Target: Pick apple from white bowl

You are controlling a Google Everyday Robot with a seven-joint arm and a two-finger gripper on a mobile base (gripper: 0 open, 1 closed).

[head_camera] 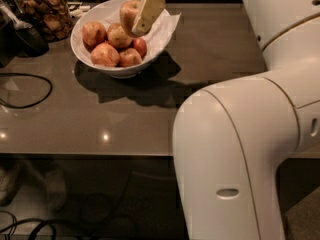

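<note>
The white bowl [79, 45], lined with crinkled white paper, stands at the back left of the dark table and holds several orange-red apples [105, 54]. My gripper [132, 24] comes down from the top edge over the bowl's right side. It is shut on one orange-red apple [128, 11] with a paler side and holds it just above the other apples. One cream finger [147, 11] lies across the apple's right side; the other finger is hidden behind the apple.
A glass jar of brown snacks [44, 11] stands left of the bowl, beside a dark object [20, 34]. A black cable [30, 91] loops on the table at the left. My white arm [235, 149] fills the right foreground. The table's front edge [90, 154] runs across the middle.
</note>
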